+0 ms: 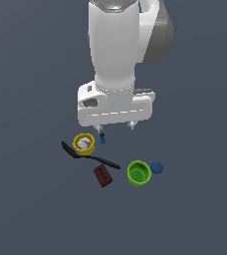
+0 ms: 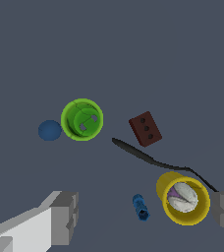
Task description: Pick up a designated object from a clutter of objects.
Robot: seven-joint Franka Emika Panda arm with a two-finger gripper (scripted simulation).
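The designated object is a small dark red-brown block (image 1: 103,176) (image 2: 145,129) with dark round holes on its upper face. It lies flat on the grey floor amid the clutter of objects, just beside the thin black curved utensil (image 1: 90,157) (image 2: 153,158). My gripper (image 1: 116,127) (image 2: 146,216) hangs open well above the floor and holds nothing. It is over the tiny blue piece (image 1: 102,139) (image 2: 141,207) and the yellow cup (image 1: 83,144) (image 2: 183,198), away from the block. Both grey fingertips show clearly in the wrist view.
A green cup (image 1: 138,173) (image 2: 82,119) stands upright with a blue ball (image 1: 157,167) (image 2: 49,130) close beside it. The yellow cup holds a whitish crumpled item. The black utensil runs between the yellow cup and the block.
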